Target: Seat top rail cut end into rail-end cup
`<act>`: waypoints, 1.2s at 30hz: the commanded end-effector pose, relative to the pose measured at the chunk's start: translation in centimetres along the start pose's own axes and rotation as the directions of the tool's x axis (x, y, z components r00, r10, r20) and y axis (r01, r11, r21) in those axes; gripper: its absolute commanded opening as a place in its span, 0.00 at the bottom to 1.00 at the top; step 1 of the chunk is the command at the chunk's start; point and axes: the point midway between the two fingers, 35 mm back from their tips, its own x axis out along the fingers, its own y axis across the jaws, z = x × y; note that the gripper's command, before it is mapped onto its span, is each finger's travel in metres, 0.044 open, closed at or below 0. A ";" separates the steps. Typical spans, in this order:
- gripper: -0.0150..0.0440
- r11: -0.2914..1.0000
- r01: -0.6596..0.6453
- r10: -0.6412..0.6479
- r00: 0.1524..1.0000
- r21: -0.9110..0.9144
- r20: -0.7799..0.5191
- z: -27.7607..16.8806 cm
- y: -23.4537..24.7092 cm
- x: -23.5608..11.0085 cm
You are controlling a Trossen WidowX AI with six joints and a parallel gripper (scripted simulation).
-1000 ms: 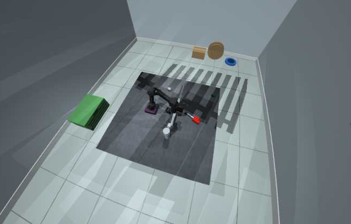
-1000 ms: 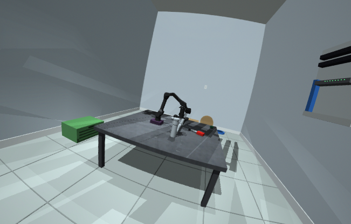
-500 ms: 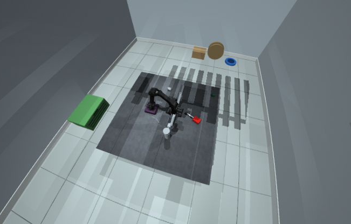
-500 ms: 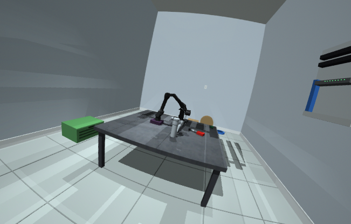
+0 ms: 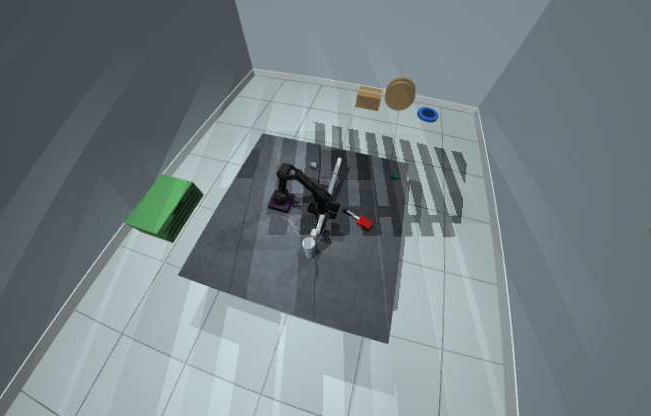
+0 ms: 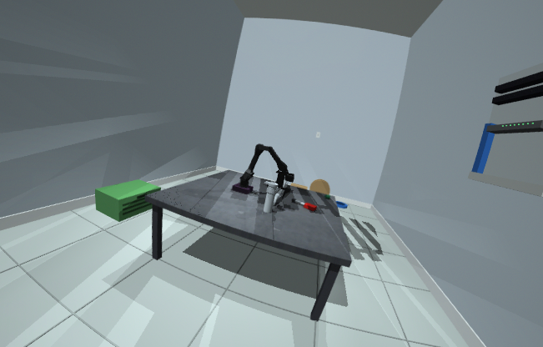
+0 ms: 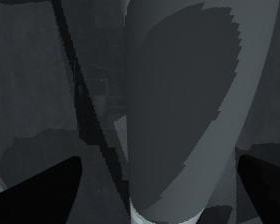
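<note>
A pale grey top rail slants across the dark table. Its lower end points toward the big upright white post. My gripper is open and low over the rail, a little short of the post. In the wrist view the rail fills the middle of the picture, with the two dark fingers wide apart at its left and right. I cannot tell whether a finger touches it. The end cup and brace band are too small to make out.
A red-handled tool lies right of the gripper. A small green object and a small white object sit further back. The arm's purple base is on the left. A green crate stands on the floor.
</note>
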 end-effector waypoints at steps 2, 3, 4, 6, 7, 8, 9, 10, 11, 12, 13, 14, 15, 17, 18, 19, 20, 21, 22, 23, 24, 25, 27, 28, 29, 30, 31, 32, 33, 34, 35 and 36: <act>0.96 1.000 -0.011 0.011 1.000 0.002 -0.002 0.0 0.3 0.6; 0.91 1.000 -0.011 0.011 1.000 0.002 -0.002 0.0 0.3 0.6; 0.87 1.000 -0.011 0.011 1.000 0.002 -0.002 0.0 0.3 0.6; 0.78 1.000 -0.011 0.011 1.000 0.002 -0.002 0.0 0.3 0.6; 0.73 1.000 -0.011 0.011 1.000 0.002 -0.002 0.0 0.3 0.6; 0.69 1.000 -0.011 0.011 1.000 0.002 -0.002 0.0 0.3 0.6; 0.64 1.000 -0.011 0.011 1.000 0.002 -0.002 0.0 0.3 0.6; 0.60 1.000 -0.011 0.011 1.000 0.002 -0.002 0.0 0.3 0.6; 0.56 1.000 -0.011 0.011 1.000 0.002 -0.002 0.0 0.3 0.6; 0.51 1.000 -0.011 0.011 1.000 0.002 -0.002 0.0 0.3 0.6; 0.50 1.000 -0.011 0.011 1.000 0.002 -0.002 0.0 0.3 0.6; 0.49 1.000 -0.011 0.011 1.000 0.002 -0.002 0.0 0.3 0.6; 0.48 1.000 -0.011 0.011 1.000 0.002 -0.002 0.0 0.3 0.6; 0.45 1.000 -0.011 0.011 1.000 0.002 -0.002 0.0 0.3 0.6; 0.44 1.000 -0.011 0.011 1.000 0.002 -0.002 0.0 0.3 0.6; 0.40 1.000 -0.011 0.011 1.000 0.002 -0.002 0.0 0.3 0.5; 0.35 1.000 -0.011 0.011 1.000 0.002 -0.002 0.0 0.2 0.4; 0.31 1.000 -0.011 0.011 1.000 0.002 -0.002 0.0 0.2 0.3; 0.26 1.000 -0.011 0.011 1.000 0.002 -0.002 0.0 0.2 0.1; 0.25 1.000 -0.011 0.011 1.000 0.002 -0.002 0.0 0.1 0.0; 0.25 1.000 -0.011 0.011 1.000 0.002 -0.002 0.0 0.1 0.0; 0.25 1.000 -0.011 0.011 1.000 0.002 -0.002 0.0 0.1 -0.1; 0.25 1.000 -0.011 0.011 1.000 0.002 -0.011 0.0 0.1 -0.3; 0.25 1.000 -0.012 0.012 1.000 0.002 -0.020 -0.1 0.0 -0.5; 0.25 1.000 -0.013 0.013 0.999 0.001 -0.031 -0.1 0.0 -0.8; 0.25 1.000 -0.014 0.014 0.999 0.001 -0.045 -0.2 -0.1 -1.2; 0.25 1.000 -0.015 0.014 0.998 0.000 -0.061 -0.3 -0.2 -1.7; 0.25 1.000 -0.015 0.015 0.997 -0.001 -0.079 -0.4 -0.2 -2.2; 0.25 1.000 -0.016 0.016 0.995 -0.002 -0.098 -0.5 -0.3 -2.7; 0.25 1.000 -0.017 0.016 0.993 -0.002 -0.116 -0.5 -0.3 -3.2; 0.25 1.000 -0.017 0.016 0.991 -0.003 -0.134 -0.6 -0.4 -3.8; 0.25 1.000 -0.017 0.016 0.988 -0.004 -0.152 -0.7 -0.4 -4.3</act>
